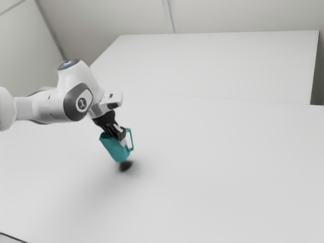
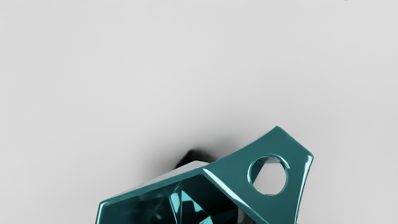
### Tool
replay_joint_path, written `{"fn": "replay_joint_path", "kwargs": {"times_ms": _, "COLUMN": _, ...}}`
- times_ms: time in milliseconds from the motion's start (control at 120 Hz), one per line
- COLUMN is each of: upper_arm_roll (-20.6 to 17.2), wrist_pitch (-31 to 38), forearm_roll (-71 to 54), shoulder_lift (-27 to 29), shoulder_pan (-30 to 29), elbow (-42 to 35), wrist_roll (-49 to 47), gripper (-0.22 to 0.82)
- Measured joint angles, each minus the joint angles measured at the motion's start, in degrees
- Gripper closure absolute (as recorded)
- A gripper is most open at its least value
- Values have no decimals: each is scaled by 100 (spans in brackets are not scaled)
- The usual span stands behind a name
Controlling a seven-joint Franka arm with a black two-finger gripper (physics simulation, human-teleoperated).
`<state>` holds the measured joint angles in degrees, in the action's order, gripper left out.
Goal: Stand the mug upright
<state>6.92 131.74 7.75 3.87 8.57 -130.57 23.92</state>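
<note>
Exterior view: claw [image 1: 122, 142] clenched on teal mug [image 1: 114, 148], which hangs tilted, base [image 1: 122, 159] low over counter [image 1: 212, 172]; contact unclear. Likely failures: off-centre grip lets mug swivel; release at this slant topples it.

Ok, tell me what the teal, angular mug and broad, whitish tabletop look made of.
The teal, angular mug: glossy, perhaps glazed ceramic or hard plastic, judging by bright highlights along its edges. The broad, whitish tabletop: matt, possibly laminate or painted board, given its even tone and soft shading.

a smooth white table [image 1: 228, 177] bears a small dark shadow [image 1: 125, 165].
</note>
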Motion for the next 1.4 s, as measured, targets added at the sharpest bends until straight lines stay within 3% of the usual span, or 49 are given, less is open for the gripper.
{"fn": "replay_joint_path", "kwargs": {"times_ms": 475, "upper_arm_roll": -52, "wrist_pitch": 670, "forearm_roll": -1119, "shoulder_lift": -521, "shoulder_pan": 299, "elbow": 352, "wrist_roll": -237, "gripper": 79}}
{"fn": "replay_joint_path", "kwargs": {"times_ms": 833, "upper_arm_roll": -67, "wrist_pitch": 786, "forearm_roll": -1198, "shoulder_lift": -768, "shoulder_pan": -22, "elbow": 346, "wrist_roll": -349, "gripper": 79}}
{"fn": "replay_joint_path", "kwargs": {"times_ms": 1342, "upper_arm_roll": -72, "wrist_pitch": 893, "forearm_roll": -1124, "shoulder_lift": -1042, "shoulder_pan": 27, "elbow": 340, "wrist_roll": -454, "gripper": 79}}
{"fn": "replay_joint_path", "kwargs": {"times_ms": 1400, "upper_arm_roll": -74, "wrist_pitch": 888, "forearm_roll": -1096, "shoulder_lift": -1027, "shoulder_pan": 26, "elbow": 331, "wrist_roll": -441, "gripper": 68}}
